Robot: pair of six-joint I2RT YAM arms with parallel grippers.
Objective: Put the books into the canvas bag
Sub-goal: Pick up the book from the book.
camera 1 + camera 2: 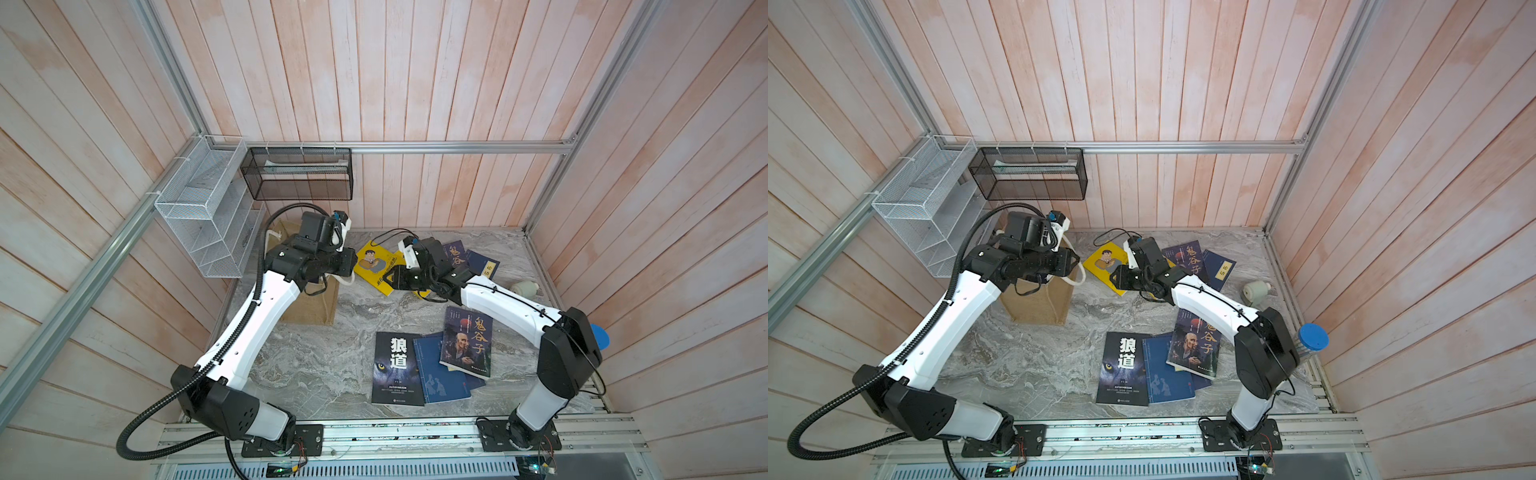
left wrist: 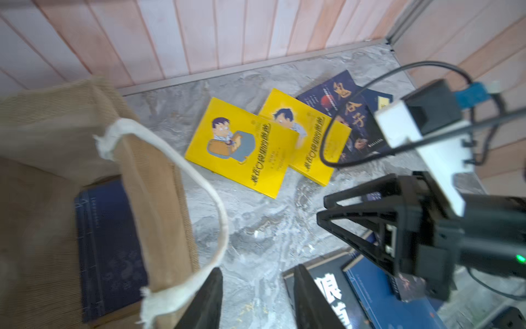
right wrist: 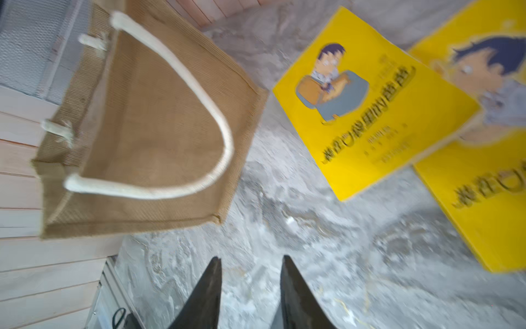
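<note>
Left end effector [image 2: 258,269]: fingers apart, nothing between them, up by the canvas bag [image 2: 159,182].
Right end effector [image 3: 252,257]: fingers apart, empty, over the bare counter [image 3: 313,242].
Front books: black wolf-eye book [image 1: 397,368], blue book [image 1: 436,374] and portrait book [image 1: 467,345] lie overlapping.
Canvas bag: stands on the counter's left side, with a navy book [image 2: 108,242] inside.
Yellow books [image 2: 242,148]: two, overlapping, flat beside the bag.
Back books: dark book [image 1: 455,253] and yellow-label book [image 1: 484,264], near the wall.

Books [image 1: 397,370] scattered; canvas bag [image 1: 311,306] upright (far left)
</note>
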